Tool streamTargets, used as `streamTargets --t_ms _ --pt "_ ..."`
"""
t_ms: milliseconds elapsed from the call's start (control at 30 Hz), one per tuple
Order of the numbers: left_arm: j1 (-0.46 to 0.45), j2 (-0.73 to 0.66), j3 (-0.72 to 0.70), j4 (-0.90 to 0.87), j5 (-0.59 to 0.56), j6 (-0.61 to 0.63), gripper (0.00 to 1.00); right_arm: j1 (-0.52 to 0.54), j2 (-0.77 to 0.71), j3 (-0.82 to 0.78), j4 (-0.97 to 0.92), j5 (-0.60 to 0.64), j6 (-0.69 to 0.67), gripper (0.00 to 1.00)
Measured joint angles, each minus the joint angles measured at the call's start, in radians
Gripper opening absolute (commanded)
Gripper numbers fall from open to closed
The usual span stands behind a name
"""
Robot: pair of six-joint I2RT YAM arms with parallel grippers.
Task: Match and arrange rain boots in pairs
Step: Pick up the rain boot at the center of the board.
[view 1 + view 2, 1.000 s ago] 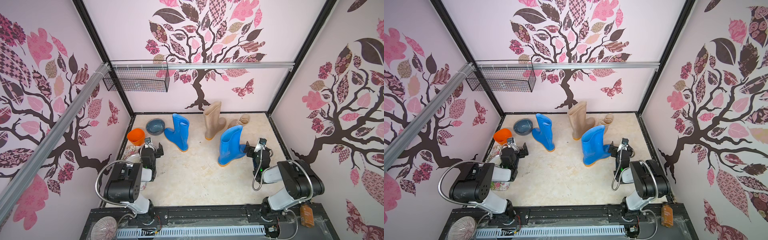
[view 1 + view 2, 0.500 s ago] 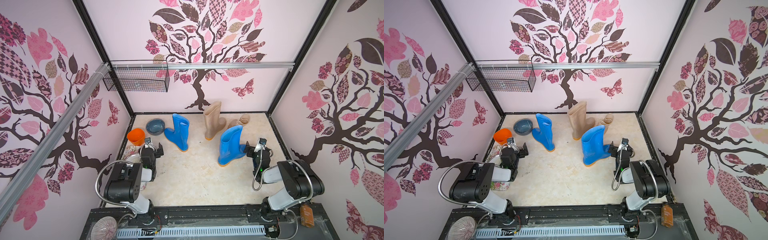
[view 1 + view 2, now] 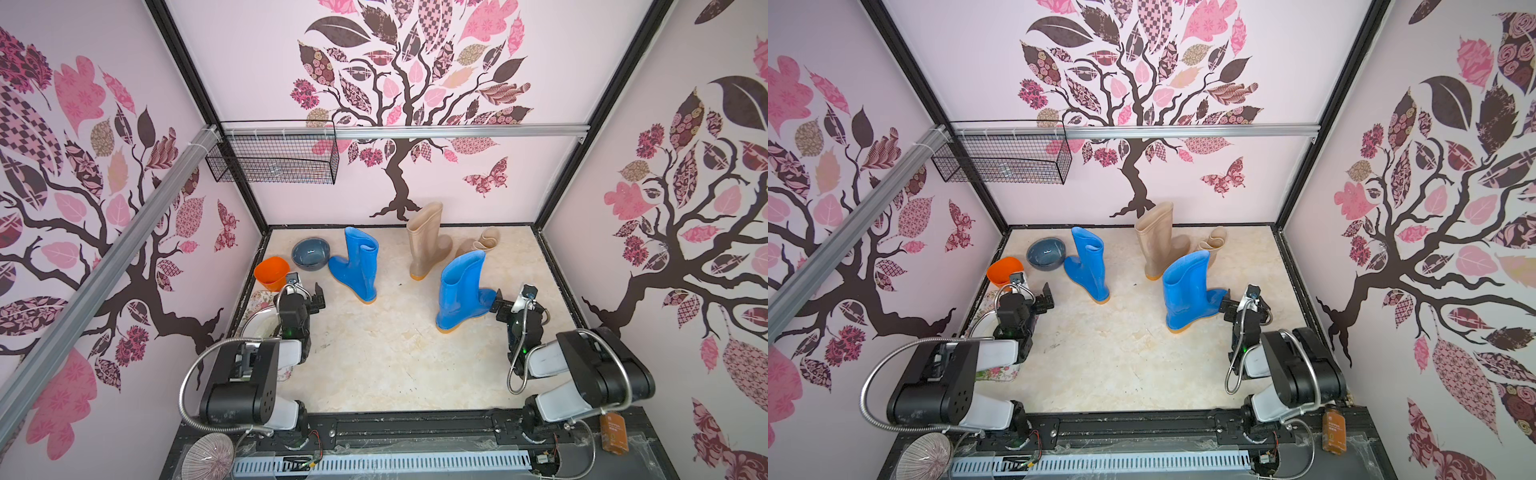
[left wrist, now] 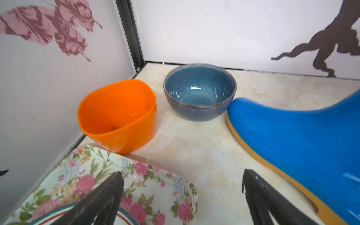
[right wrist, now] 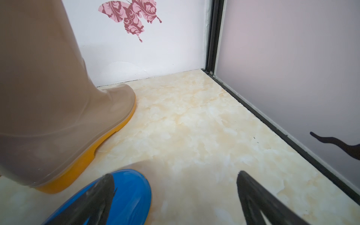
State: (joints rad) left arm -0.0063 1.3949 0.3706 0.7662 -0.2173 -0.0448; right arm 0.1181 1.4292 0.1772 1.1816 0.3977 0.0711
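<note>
Table (image 3: 374, 365) seen from above, back wall at 12 o'clock. 4 boots, unpaired: first blue boot (image 3: 357, 266) at 11, second blue boot (image 3: 459, 291) at 2, tall tan boot (image 3: 426, 239) at 12, far tan boot (image 3: 482, 243) at 1, partly hidden. Left pincer (image 4: 182, 172) spread wide, empty, near the orange cup (image 4: 118, 115). Right pincer (image 5: 174, 174) spread wide, empty, at the second blue boot's toe; contact cannot be told.

— Bright, even light from overhead in both top views; shadows on the worktop (image 3: 374, 365) are faint and soft.
— Any glare?
— White glints on the grey-blue bowl (image 4: 198, 91) and the blue boot (image 4: 292, 136) in the left wrist view. There the end effector fingers (image 4: 101, 200), at the lower edge of the frame, look soft, and wide-angle stretch bends the corners.
</note>
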Motion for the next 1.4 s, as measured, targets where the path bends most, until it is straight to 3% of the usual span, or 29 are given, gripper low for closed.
streamTargets --t_ms 133,267,500,633,800,933,1200,1400 --pt "0.0 -0.14 0.079 -0.161 0.001 -0.026 0.98 0.008 -0.209 0.212 -0.327 0.053 0.053 0.98" --pt "-0.008 -0.213 0.266 -0.437 0.008 -0.08 0.98 0.008 -0.346 0.439 -0.665 0.05 0.155 0.95" --pt "-0.104 -0.274 0.54 -0.813 0.044 -0.133 0.98 0.011 -0.381 0.88 -1.306 -0.187 0.287 0.87" --pt "-0.153 -0.275 0.625 -0.935 0.086 -0.146 0.98 0.013 -0.353 1.076 -1.536 -0.331 0.334 0.82" --pt "-0.168 -0.275 0.703 -1.04 0.171 -0.147 0.96 0.043 -0.262 1.203 -1.733 -0.437 0.372 0.77" --pt "-0.206 -0.269 0.775 -1.103 0.278 -0.124 0.95 0.12 -0.168 1.252 -1.841 -0.446 0.378 0.78" --pt "-0.509 -0.08 1.088 -1.307 0.399 -0.002 0.96 0.15 -0.106 1.263 -1.904 -0.46 0.378 0.8" --pt "-0.679 0.116 1.257 -1.411 0.452 0.034 0.96 0.15 -0.065 1.284 -1.913 -0.435 0.362 0.86"
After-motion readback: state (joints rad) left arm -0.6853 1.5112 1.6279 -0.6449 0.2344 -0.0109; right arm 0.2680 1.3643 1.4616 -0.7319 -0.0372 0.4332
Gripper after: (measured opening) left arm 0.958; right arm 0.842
